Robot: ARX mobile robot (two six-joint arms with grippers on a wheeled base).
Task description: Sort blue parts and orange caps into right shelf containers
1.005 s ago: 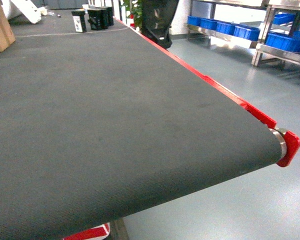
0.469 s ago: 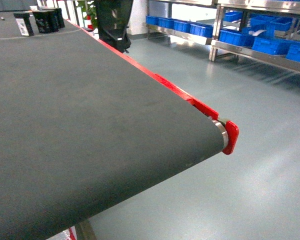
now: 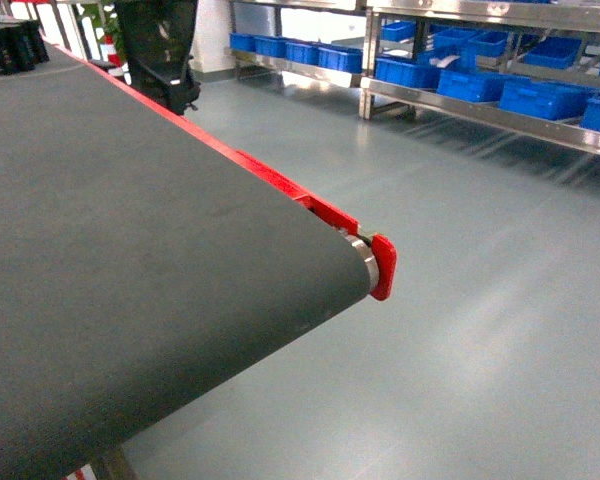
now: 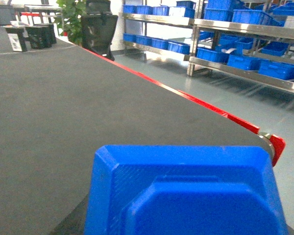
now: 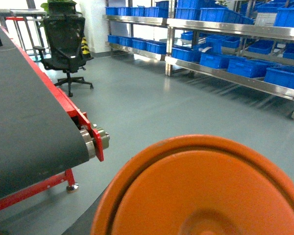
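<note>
A blue part (image 4: 186,193) fills the near edge of the left wrist view, an orange cap (image 5: 206,188) that of the right wrist view. Each pincer is most likely holding something. The blue containers (image 3: 460,80) are ranged on steel shelves (image 3: 480,110) far right, beyond the dark belt surface (image 3: 130,270).

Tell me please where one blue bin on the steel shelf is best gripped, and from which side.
Probably the front rim of the blue bin, approached from the aisle: the front faces open floor, neighbouring bins flank it, and the steel shelf above leaves little room overhead.
</note>
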